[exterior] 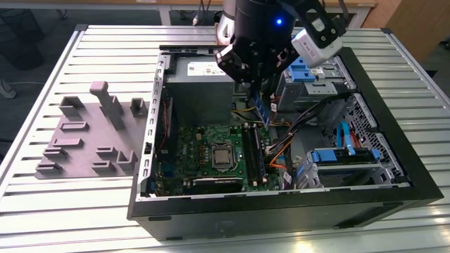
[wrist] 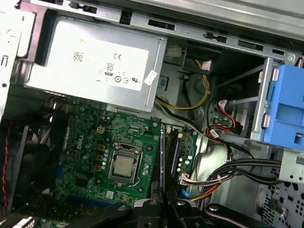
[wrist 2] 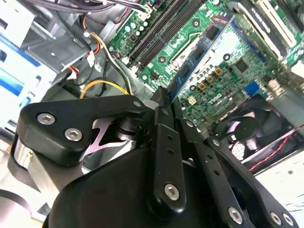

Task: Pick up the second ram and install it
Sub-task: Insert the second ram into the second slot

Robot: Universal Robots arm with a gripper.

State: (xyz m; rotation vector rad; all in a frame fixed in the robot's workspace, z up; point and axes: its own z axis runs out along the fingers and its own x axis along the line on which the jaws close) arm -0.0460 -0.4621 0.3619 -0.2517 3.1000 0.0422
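Open PC case (exterior: 281, 203) lying on a slatted worktop (exterior: 70, 205), seen from above. Toward the top centre of the exterior view, my hand (exterior: 258, 79) is closed on the ram (wrist 2: 199, 52), pinching its upper edge so the stick hangs edge-down inside the case. It sits over the black slots (exterior: 254, 155) at the middle of the motherboard. By my judgement it is not yet seated.

Risks as I see them:
- If the stick is tilted in the grip or off the slot line, pressing down could jam it, bend the board or chip the contacts.
- I cannot tell whether its notch matches the slot.
- The cables (exterior: 281, 142) just beside the slots could snag the hand.

Writing: the power supply (exterior: 200, 89) carries a white label (wrist: 109, 64) with print and approval marks, which I leave unread.
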